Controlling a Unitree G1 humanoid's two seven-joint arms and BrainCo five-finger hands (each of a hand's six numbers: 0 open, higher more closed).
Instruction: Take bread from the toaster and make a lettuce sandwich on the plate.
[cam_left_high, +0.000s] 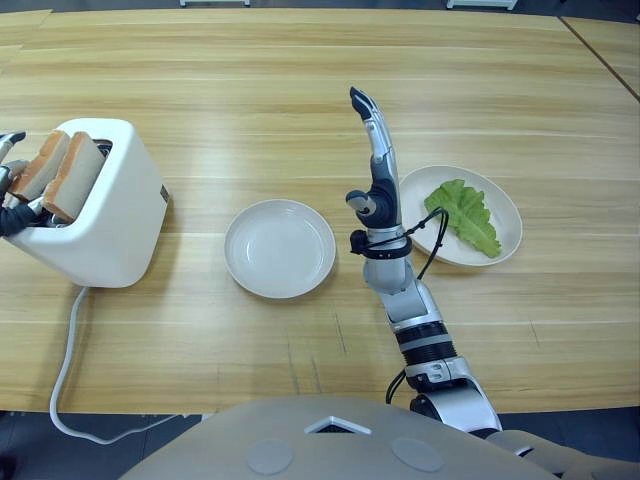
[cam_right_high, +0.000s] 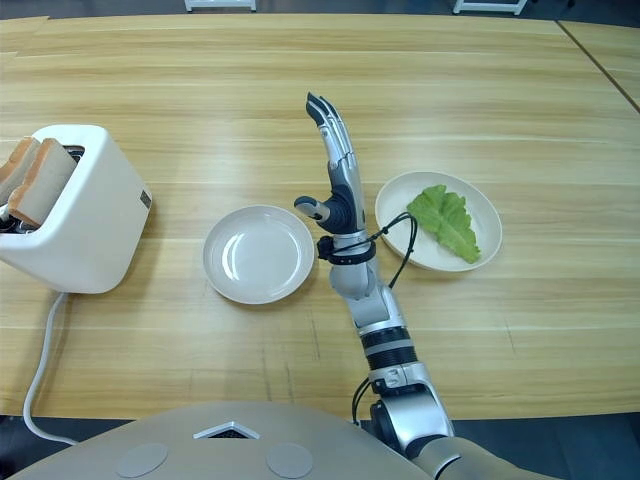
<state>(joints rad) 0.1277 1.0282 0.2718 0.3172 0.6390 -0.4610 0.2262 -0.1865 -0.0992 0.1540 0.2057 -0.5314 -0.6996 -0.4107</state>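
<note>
A white toaster (cam_left_high: 112, 215) stands at the table's left with two bread slices (cam_left_high: 58, 175) sticking up from its slots. My left hand (cam_left_high: 10, 212) is at the view's left edge, against the outer slice; how its fingers sit is cut off. An empty white plate (cam_left_high: 280, 250) lies in the middle. A green lettuce leaf (cam_left_high: 463, 215) rests on a second white plate (cam_left_high: 508, 235) to the right. My right hand (cam_left_high: 373, 150) is raised between the two plates, fingers straight and holding nothing.
The toaster's white cord (cam_left_high: 65, 370) runs down over the table's front edge at the left. The wooden table (cam_left_high: 300, 90) stretches far back behind the plates.
</note>
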